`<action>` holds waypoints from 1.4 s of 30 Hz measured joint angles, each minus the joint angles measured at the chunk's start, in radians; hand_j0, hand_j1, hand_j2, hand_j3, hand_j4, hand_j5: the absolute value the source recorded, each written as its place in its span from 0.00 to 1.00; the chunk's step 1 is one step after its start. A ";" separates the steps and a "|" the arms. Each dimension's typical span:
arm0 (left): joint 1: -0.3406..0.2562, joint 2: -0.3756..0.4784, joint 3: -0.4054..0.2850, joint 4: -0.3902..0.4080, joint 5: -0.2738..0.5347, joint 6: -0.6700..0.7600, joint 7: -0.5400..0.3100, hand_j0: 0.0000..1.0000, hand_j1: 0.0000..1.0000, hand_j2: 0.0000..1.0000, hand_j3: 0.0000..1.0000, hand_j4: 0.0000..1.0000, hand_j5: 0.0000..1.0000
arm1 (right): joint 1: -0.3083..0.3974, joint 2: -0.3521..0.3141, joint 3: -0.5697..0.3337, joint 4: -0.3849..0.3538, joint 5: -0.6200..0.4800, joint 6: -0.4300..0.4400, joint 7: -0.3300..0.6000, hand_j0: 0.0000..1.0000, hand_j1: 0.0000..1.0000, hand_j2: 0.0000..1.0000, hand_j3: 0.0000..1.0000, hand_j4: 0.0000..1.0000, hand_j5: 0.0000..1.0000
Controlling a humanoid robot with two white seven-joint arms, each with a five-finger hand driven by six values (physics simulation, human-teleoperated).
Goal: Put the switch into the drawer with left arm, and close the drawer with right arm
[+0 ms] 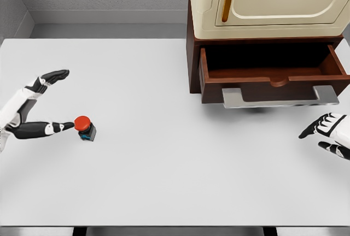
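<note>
Switch [85, 127]: on counter [164, 165], touched at red cap by lower fingertip of left robot hand [52, 102]; fingers spread, nothing gripped.
Drawer [273, 75]: open, far across from that hand.
Right robot hand [328, 132]: relaxed, below handle [279, 98].
Risk: switch nudged away or tipped if contacted on one side only.

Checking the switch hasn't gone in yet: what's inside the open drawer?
The drawer shows only bare, dark wood. Its back is under the cabinet, unseen. The switch sits on the table.
</note>
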 measured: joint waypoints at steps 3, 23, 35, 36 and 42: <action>0.002 -0.002 -0.019 0.001 0.039 0.000 -0.036 0.94 0.94 0.94 0.94 0.94 0.94 | -0.002 0.000 0.000 0.000 0.000 0.000 0.000 0.57 0.57 0.57 0.57 0.57 0.57; 0.023 0.006 -0.054 0.020 0.077 0.329 -0.058 1.00 1.00 1.00 1.00 1.00 1.00 | -0.005 0.000 0.001 0.000 0.002 0.000 0.001 0.50 0.50 0.50 0.50 0.50 0.50; -0.032 -0.055 -0.058 0.087 0.049 0.341 -0.055 1.00 1.00 1.00 1.00 1.00 1.00 | -0.006 0.000 0.000 0.000 0.001 0.000 0.000 0.51 0.51 0.51 0.51 0.51 0.51; -0.037 -0.070 -0.058 0.092 0.034 0.341 -0.054 1.00 1.00 1.00 1.00 1.00 1.00 | -0.006 0.000 0.000 0.000 0.001 0.000 0.000 0.51 0.51 0.51 0.51 0.51 0.51; -0.038 -0.111 -0.058 0.113 -0.017 0.340 -0.054 0.99 0.99 0.99 0.99 0.99 0.99 | -0.006 0.000 0.000 0.000 0.001 0.000 0.000 0.51 0.51 0.51 0.51 0.51 0.51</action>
